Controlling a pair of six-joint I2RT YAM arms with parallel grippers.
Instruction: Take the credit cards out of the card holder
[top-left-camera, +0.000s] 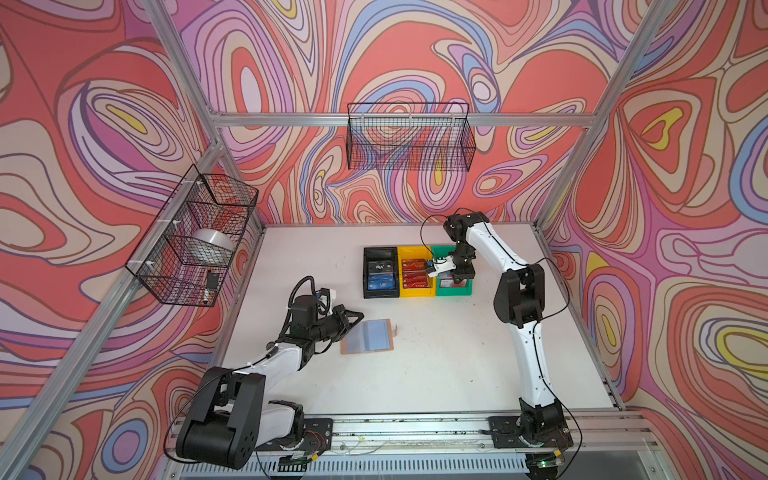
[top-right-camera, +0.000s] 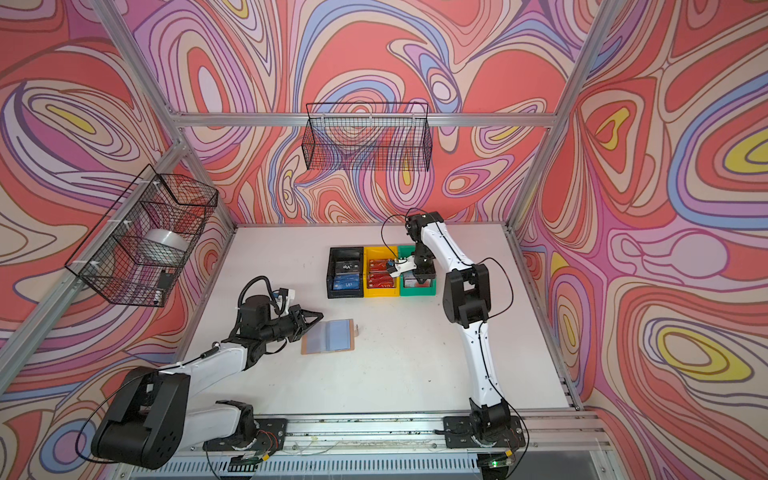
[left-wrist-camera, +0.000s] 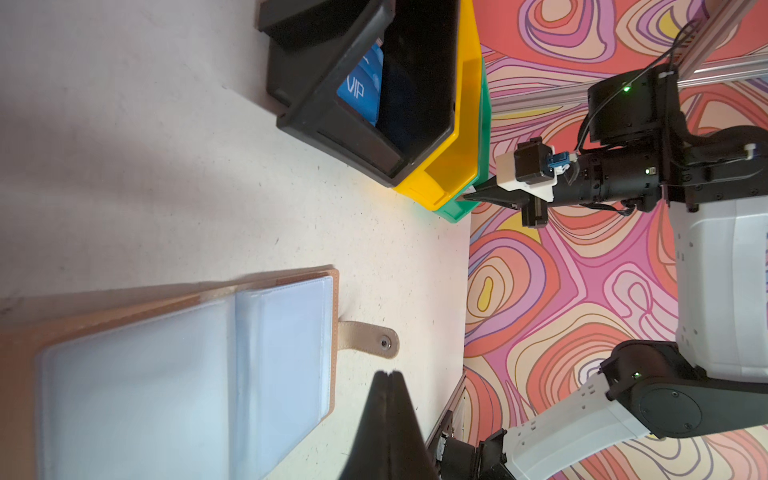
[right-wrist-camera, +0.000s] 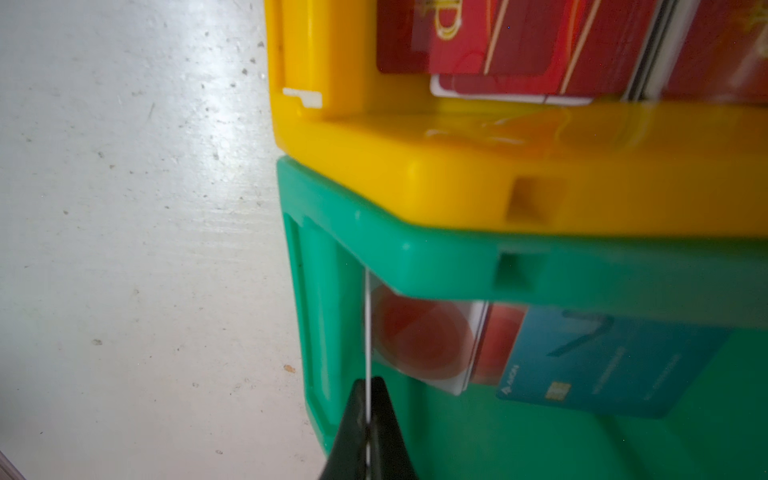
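Across the white, speck-marked table (top-left-camera: 436, 374), under walls (top-left-camera: 665, 208) swirled in red, lilac and yellow and hung with wire baskets (top-left-camera: 409, 137), the card holder (top-left-camera: 368, 336) lies open, clear sleeves up — well apart from the black bin (top-left-camera: 365, 274), yellow bin (top-left-camera: 417, 293) and green bin (top-left-camera: 455, 291) touching in a row farther back. Blue credit cards (top-left-camera: 380, 283) lie in the black one, red cards (top-left-camera: 414, 274) in the yellow. Beside the holder the left tool (left-wrist-camera: 388, 376) is pinched shut, empty; the right tool (right-wrist-camera: 368, 386) grips a pale card (right-wrist-camera: 367, 324) edge-on — within the green bin's opening.
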